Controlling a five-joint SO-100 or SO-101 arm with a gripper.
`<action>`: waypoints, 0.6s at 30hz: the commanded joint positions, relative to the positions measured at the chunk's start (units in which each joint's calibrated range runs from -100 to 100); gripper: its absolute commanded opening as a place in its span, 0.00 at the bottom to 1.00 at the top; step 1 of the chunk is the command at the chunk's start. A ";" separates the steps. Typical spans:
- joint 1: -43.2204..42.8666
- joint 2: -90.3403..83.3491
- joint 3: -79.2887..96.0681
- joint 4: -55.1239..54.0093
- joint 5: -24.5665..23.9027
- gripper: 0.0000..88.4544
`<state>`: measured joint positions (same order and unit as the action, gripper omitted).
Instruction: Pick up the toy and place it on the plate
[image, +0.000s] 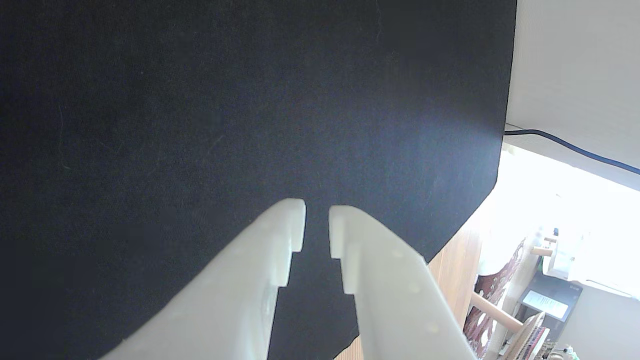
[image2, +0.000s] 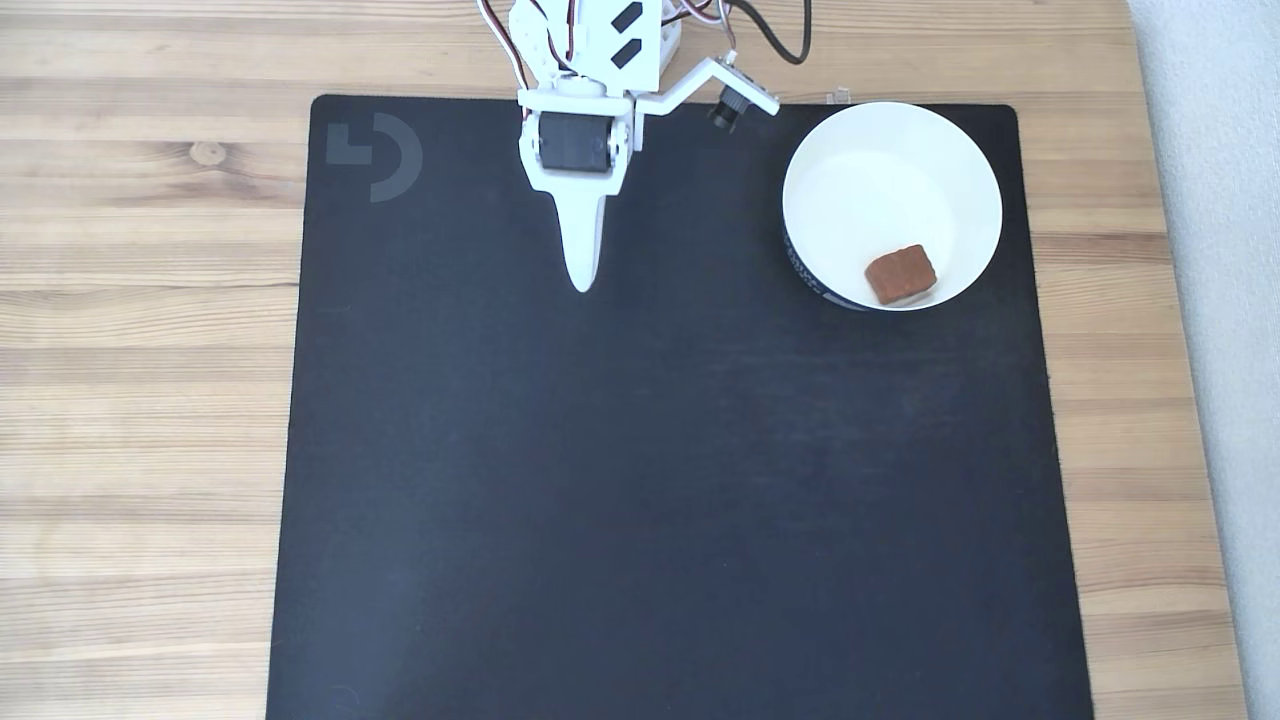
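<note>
In the fixed view the toy (image2: 901, 274) is already lying inside the plate (image2: 850, 160), resting near the lower right part of its white floor, close to the rim. Its long axis is running roughly left to right with a slight tilt. The plate is sitting at the far right corner of the black mat (image2: 650, 480), which is covering most of the wooden bench (image2: 140, 300).

The claw (image2: 583, 283) is hanging over bare mat well to the left of the plate, pointing toward the near edge of the view. So the toy is lying to the right of the claw in this view, well apart from it, with open mat between them.

In the wrist view the claw (image: 317, 215) is showing its two white fingers (image: 280, 235) standing a narrow gap apart, nearly closed, with nothing between them; dark mat is visible through the gap.

Judging from this layout, the placing is looking done, and no further reach toward the toy seems to be needed. The plate is holding the toy and nothing else.
</note>
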<state>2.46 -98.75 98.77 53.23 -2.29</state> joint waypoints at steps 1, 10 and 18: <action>-0.15 -0.67 0.69 0.12 0.31 0.03; -0.82 -0.67 0.69 0.03 0.15 0.03; -0.66 -0.67 0.69 -0.05 0.10 0.03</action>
<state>1.54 -98.83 98.77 53.23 -2.29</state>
